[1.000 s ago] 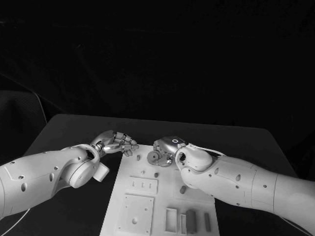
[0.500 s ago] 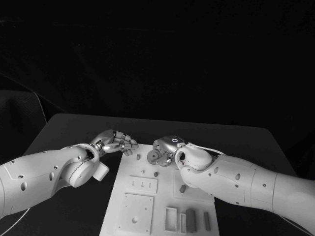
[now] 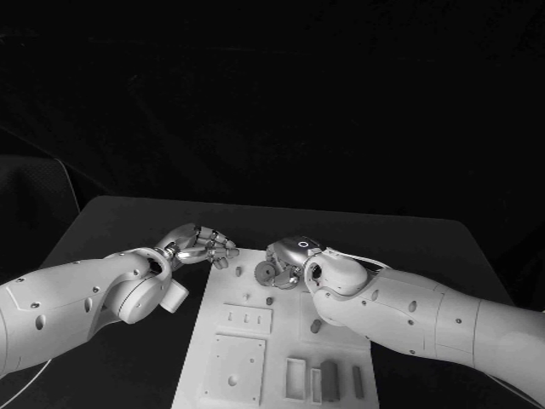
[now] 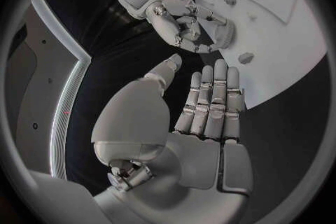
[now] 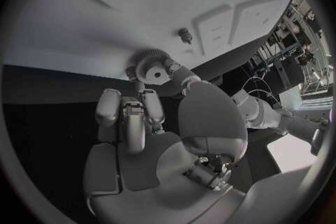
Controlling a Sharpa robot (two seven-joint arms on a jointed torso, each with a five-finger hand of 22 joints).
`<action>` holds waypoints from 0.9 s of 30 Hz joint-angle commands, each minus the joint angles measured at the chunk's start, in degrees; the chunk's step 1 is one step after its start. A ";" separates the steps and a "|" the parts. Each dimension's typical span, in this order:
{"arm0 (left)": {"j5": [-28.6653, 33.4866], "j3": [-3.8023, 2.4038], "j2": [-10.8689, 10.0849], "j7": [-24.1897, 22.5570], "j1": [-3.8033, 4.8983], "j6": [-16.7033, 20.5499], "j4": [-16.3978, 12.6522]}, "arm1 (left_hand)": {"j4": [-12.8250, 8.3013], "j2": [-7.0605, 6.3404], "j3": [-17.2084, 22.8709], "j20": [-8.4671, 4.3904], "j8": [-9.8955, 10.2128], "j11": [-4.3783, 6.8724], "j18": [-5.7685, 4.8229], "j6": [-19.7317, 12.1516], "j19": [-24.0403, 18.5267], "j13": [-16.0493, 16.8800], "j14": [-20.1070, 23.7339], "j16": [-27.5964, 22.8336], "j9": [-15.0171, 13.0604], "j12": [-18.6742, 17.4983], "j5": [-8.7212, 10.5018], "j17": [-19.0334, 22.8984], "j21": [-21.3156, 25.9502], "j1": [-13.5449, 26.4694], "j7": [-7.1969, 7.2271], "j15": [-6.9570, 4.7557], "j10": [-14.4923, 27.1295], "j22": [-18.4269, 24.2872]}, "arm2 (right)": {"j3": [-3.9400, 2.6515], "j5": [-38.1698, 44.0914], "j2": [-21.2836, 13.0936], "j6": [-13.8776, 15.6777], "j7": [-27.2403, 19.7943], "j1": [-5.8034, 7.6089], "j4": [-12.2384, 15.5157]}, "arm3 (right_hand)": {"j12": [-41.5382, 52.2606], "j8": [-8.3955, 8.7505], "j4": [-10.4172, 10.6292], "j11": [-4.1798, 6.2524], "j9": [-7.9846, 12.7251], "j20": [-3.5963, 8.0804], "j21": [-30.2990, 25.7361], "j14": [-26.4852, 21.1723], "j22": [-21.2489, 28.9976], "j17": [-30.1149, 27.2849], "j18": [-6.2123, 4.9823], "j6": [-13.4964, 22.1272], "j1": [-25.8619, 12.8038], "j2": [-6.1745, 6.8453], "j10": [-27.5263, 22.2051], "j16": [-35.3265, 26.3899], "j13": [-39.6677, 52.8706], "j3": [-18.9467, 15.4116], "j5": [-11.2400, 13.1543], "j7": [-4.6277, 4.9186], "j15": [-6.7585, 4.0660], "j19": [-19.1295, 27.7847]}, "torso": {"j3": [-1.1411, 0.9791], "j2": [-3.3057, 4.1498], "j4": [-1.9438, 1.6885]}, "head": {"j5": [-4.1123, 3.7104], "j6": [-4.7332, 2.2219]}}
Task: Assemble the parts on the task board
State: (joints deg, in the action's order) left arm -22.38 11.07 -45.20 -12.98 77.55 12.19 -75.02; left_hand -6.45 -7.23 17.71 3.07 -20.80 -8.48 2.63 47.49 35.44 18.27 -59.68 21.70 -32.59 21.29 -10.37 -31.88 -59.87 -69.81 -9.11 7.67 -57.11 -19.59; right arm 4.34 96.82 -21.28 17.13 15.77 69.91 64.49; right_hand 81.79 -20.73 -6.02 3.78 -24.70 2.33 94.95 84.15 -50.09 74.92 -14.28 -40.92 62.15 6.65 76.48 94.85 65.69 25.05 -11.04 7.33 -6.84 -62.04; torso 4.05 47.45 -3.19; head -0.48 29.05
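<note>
The white task board (image 3: 278,341) lies in the middle of the black table, reaching toward me. My right hand (image 3: 288,258) hovers over the board's far end and pinches a small toothed gear (image 5: 150,66) between thumb and fingers; in the head view the gear (image 3: 267,273) shows under the hand. A short peg (image 5: 185,35) stands on the board (image 5: 140,5) close to the gear. My left hand (image 3: 200,245) is at the board's far left corner, a little apart from the right hand. In the left wrist view its fingers (image 4: 210,101) lie straight with the thumb apart, holding nothing.
Nearer to me the board carries a plate with small slots (image 3: 248,319), a larger square plate (image 3: 238,368) and some open trays and bars lying flat. Two low pegs (image 4: 245,57) stand on the board (image 4: 294,39) near my hands. Black table surrounds the board.
</note>
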 commanded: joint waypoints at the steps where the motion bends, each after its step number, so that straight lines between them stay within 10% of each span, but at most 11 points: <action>1: 0.04 -0.06 0.11 -0.43 0.05 0.05 0.01 | 0.14 0.35 -0.32 -0.04 0.21 -0.12 0.82 0.08 0.45 0.04 -0.31 -0.22 0.10 -0.34 -0.30 -0.06 0.38 -0.10 -0.18 -0.01 -0.39 0.09 | 0.10 0.29 0.00 -1.40 0.07 -0.19 0.26 | -0.22 -0.18 0.17 -0.07 -0.18 0.35 7.16 10.43 -0.08 14.45 -0.72 -1.45 -0.03 -0.16 -0.33 6.39 -0.09 0.04 0.00 1.71 -0.03 -0.07 | 0.00 -0.01 0.00 | 0.06 0.02; 16: 0.04 -0.06 0.25 -0.45 0.05 -0.03 0.09 | 0.14 0.34 -0.33 -0.04 0.24 -0.15 0.83 0.06 0.46 0.04 -0.31 -0.23 0.11 -0.37 -0.30 -0.07 0.39 -0.11 -0.19 -0.01 -0.39 0.10 | 0.10 0.28 0.35 0.33 0.43 -0.21 0.07 | -0.24 -0.18 0.17 -0.07 -0.18 0.36 7.14 10.27 -0.08 14.21 -0.72 -1.48 0.01 -0.26 -0.33 6.30 -0.11 0.08 0.00 1.68 -0.04 -0.07 | 0.05 0.01 -0.03 | 0.10 -0.01; 27: 0.04 -0.06 0.26 -0.39 0.05 0.00 0.22 | 0.14 0.33 -0.35 -0.05 0.26 -0.16 0.83 0.04 0.46 0.04 -0.32 -0.24 0.12 -0.40 -0.29 -0.08 0.39 -0.11 -0.20 -0.01 -0.38 0.10 | 0.10 -0.26 0.11 0.46 0.34 -0.21 0.30 | -0.78 2.11 0.58 -0.21 0.70 0.32 6.81 10.06 -0.01 13.82 -0.72 2.58 -1.09 2.21 -0.45 5.99 -0.44 -0.54 0.09 1.84 -0.02 0.02 | 0.07 0.00 -0.01 | 0.13 0.17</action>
State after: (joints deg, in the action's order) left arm -22.38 11.07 -45.06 -12.98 77.54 12.20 -74.73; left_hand -6.45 -7.23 17.71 3.07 -20.80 -8.48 2.63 47.49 35.44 18.27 -59.68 21.70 -32.54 21.29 -10.37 -31.86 -59.87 -69.81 -9.10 7.67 -57.11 -19.55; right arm 4.41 96.61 -21.16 17.70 16.24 69.78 64.63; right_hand 81.20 -18.79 -5.61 3.56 -24.09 2.32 94.94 84.15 -50.09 74.91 -14.28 -38.93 60.97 8.42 76.29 94.85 65.29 24.67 -11.05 9.23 -6.84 -62.03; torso 4.13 47.45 -3.23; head -0.40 29.19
